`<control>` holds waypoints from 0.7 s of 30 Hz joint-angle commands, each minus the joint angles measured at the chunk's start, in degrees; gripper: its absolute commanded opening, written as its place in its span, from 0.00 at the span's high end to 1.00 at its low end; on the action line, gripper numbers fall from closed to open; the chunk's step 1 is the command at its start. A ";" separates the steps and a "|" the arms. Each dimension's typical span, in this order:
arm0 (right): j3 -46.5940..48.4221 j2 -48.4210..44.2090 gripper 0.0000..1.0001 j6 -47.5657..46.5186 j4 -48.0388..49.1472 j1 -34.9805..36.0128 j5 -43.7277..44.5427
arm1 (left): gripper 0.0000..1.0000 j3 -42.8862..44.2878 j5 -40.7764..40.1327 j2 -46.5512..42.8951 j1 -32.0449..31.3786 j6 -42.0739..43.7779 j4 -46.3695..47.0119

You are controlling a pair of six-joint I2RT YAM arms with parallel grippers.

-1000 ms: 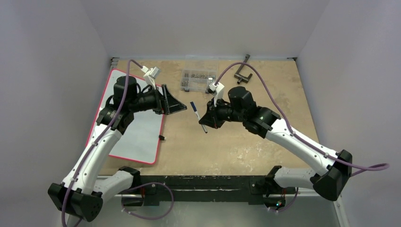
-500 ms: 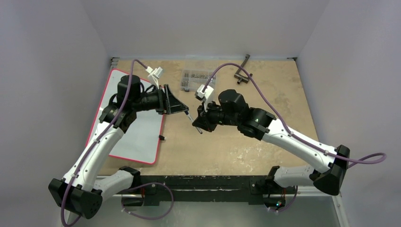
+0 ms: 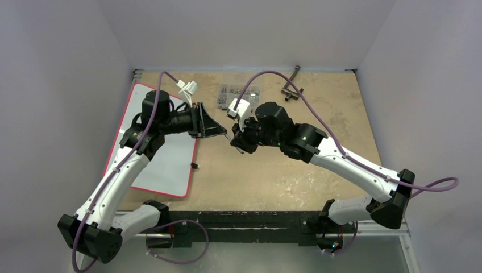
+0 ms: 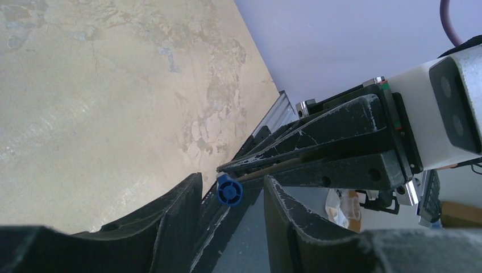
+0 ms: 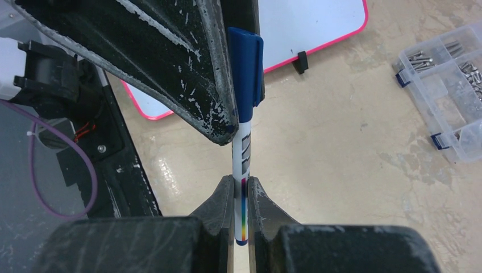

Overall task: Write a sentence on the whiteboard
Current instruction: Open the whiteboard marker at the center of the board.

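Arms lean inward from the two near corners and meet tip to tip above the table (image 3: 318,102), just to the right of the whiteboard (image 3: 165,165). The left arm (image 3: 122,170) runs up from its base across the board's near-left part, bends at the elbow over the board and turns its wrist sideways, so that the left gripper (image 4: 231,181) points right, level with the tabletop. The right arm (image 3: 352,168) stretches long and low from the near-right corner towards the middle, its wrist turned to point left at the other.

The right gripper (image 5: 241,185) is clamped tight on the lower barrel of a marker (image 5: 241,151), both fingers pressed against it. The marker reaches forward from it, and its blue cap (image 5: 245,68) lies between the left gripper's fingers. Those stand apart, with a clear gap on at least one side of the cap. In the right wrist view the cap runs close along one finger's inner face, but I cannot tell whether they touch.

The whiteboard lies flat at the table's left side, its red rim and a small black clip (image 5: 302,61) at the edge showing. The part not covered by the left arm is plain white. A clear compartment box (image 3: 239,95) sits near the far edge
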 commanded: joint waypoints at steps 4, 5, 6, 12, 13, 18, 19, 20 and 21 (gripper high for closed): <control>5.48 1.86 1.00 -5.21 -3.14 1.33 3.05 | 0.64 0.46 0.65 -0.23 -0.63 -0.99 2.20; 5.79 2.00 1.00 -5.58 -3.43 1.45 3.19 | 0.65 0.37 0.57 -0.26 -0.68 -0.95 2.15; 5.96 2.05 1.00 -5.86 -3.50 1.49 3.41 | 0.67 0.28 0.60 -0.19 -0.71 -0.95 2.13; 6.29 1.91 1.00 -7.15 -3.16 2.18 3.30 | 0.75 -1.05 0.77 -0.34 -0.74 -0.88 2.43; 6.29 1.79 1.00 -7.35 -3.03 2.32 2.95 | 0.75 -1.32 0.78 -0.33 -0.79 -0.88 2.55; 6.28 1.32 1.00 -8.60 -2.40 3.26 2.56 | 0.69 -2.02 1.17 -0.10 -0.80 -1.03 3.38; 6.28 1.27 1.00 -8.73 -2.32 3.35 2.67 | 0.71 -1.95 1.29 0.02 -0.80 -1.05 3.45; 6.34 1.22 1.00 -8.76 -2.18 3.42 2.84 | 0.74 -1.94 1.46 0.07 -0.80 -1.06 3.53; 6.25 1.14 1.00 -8.73 -1.89 3.43 2.87 | 0.78 -1.87 1.66 0.09 -0.80 -1.05 3.55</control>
